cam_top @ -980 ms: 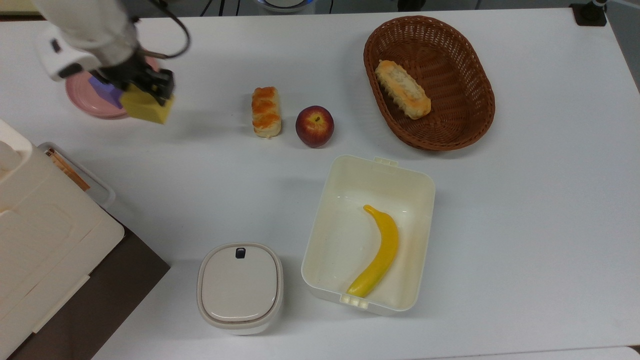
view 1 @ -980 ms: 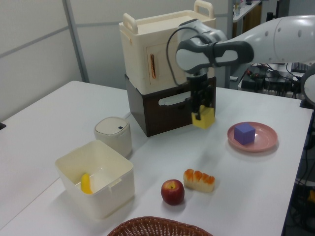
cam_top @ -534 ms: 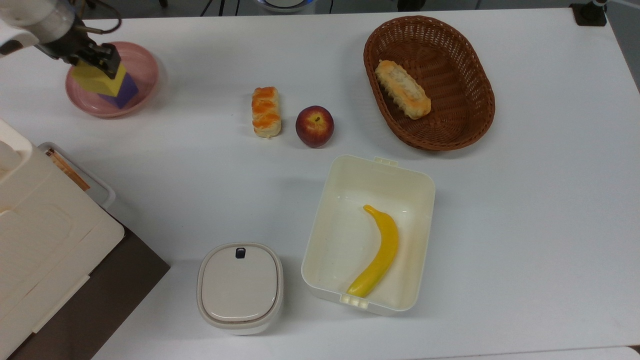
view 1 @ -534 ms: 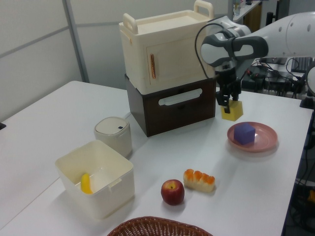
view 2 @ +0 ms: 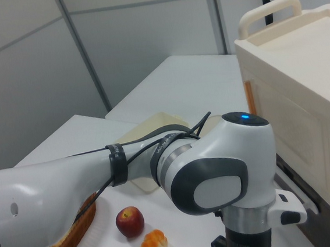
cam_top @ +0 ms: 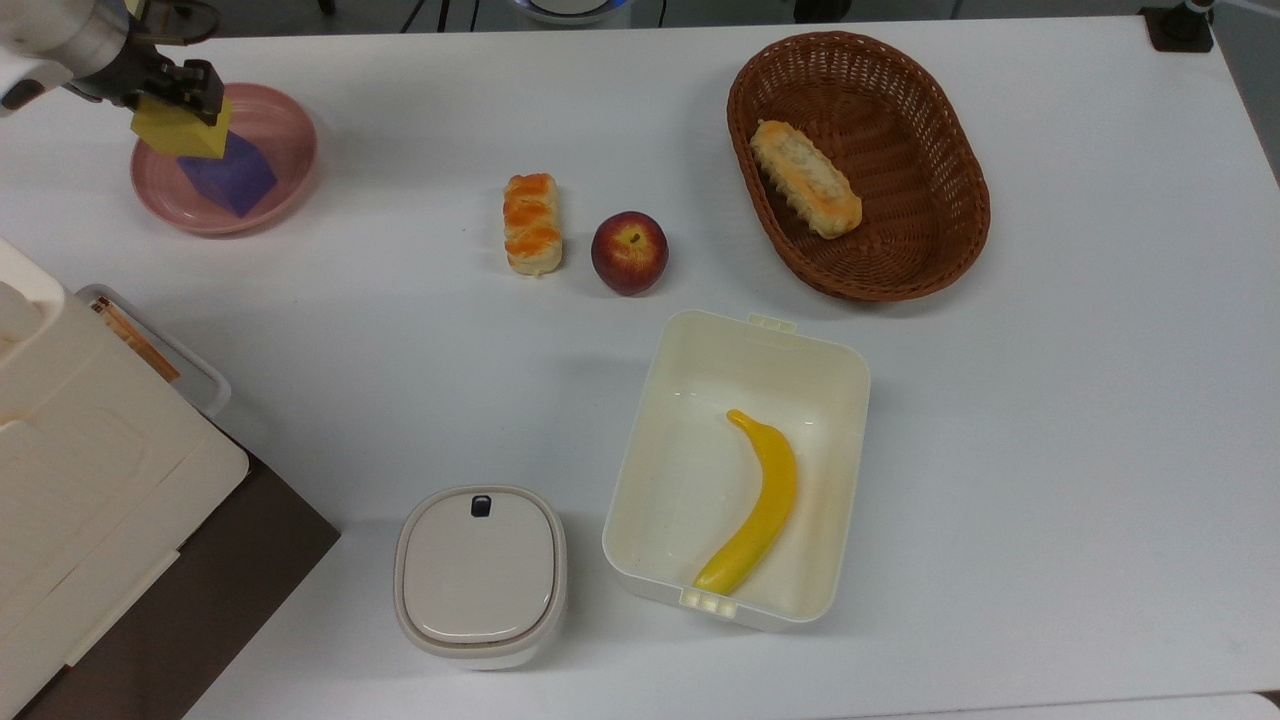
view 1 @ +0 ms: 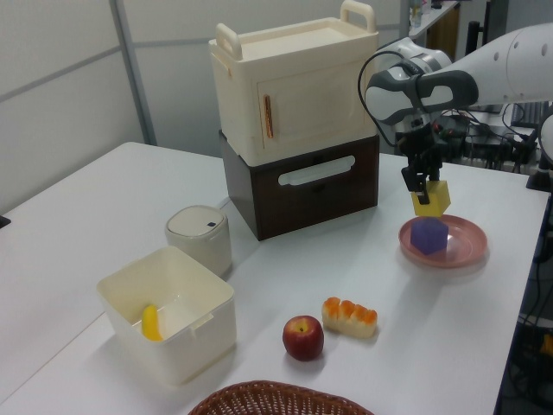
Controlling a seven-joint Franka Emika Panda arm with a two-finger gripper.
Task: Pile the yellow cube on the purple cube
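The yellow cube (cam_top: 178,128) (view 1: 431,200) hangs in the air with my gripper (cam_top: 172,98) (view 1: 425,188) opening around it. It hovers a little above the purple cube (cam_top: 228,175) (view 1: 428,235), with a small gap between them in the left view. The purple cube rests in the pink plate (cam_top: 288,150) (view 1: 467,239) at the top view's far left. In the right view my arm (view 2: 217,177) fills the foreground and hides both cubes.
A bread roll (cam_top: 531,223) and a red apple (cam_top: 629,251) lie mid-table. A wicker basket (cam_top: 930,130) holds another roll. A cream box (cam_top: 840,380) contains a banana (cam_top: 757,503). A lidded white pot (cam_top: 480,573) and a cream-and-brown cabinet (view 1: 298,121) stand nearby.
My gripper has carried the yellow cube from the table side of the plate to a spot over the purple cube, moving toward the top view's left and the left view's right.
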